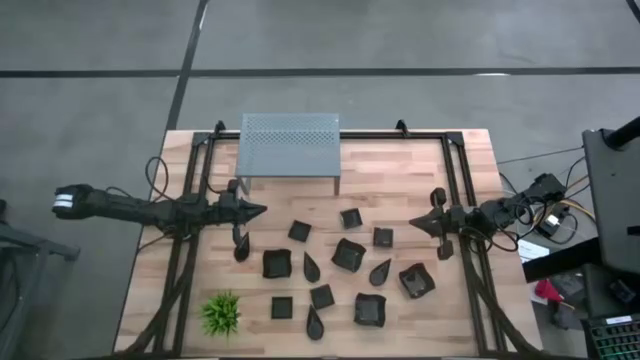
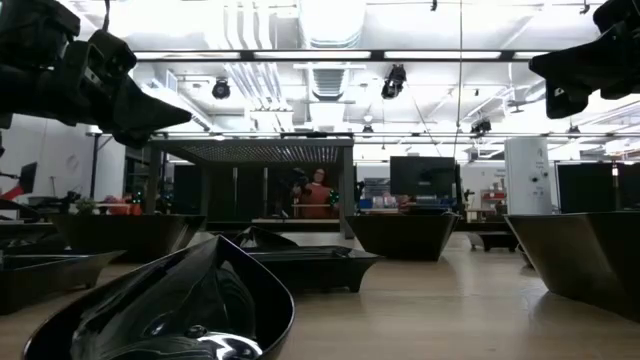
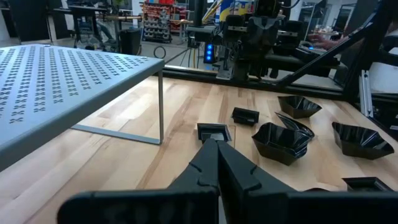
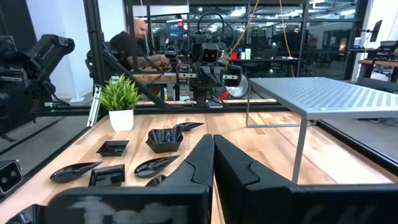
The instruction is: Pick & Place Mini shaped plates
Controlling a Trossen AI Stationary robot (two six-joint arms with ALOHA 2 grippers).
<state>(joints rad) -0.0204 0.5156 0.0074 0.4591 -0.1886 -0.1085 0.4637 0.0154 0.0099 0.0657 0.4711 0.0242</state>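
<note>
About a dozen small glossy black plates lie flat and scattered over the table's middle and near half: square ones such as one plate [image 1: 277,263] and teardrop ones such as another [image 1: 380,271]. My left gripper [image 1: 262,210] [image 3: 214,146] hovers shut at the table's left, above and left of the plates, holding nothing. My right gripper [image 1: 412,224] [image 4: 211,140] hovers shut at the table's right, just right of a small square plate [image 1: 383,237], also empty. In the low view a teardrop plate [image 2: 180,305] fills the foreground.
A grey perforated metal shelf [image 1: 290,143] on thin legs stands at the table's far middle. A small spiky green plant [image 1: 221,314] sits in a white pot at the near left corner. Black frame rails [image 1: 186,262] run along both sides. A person works beyond the table.
</note>
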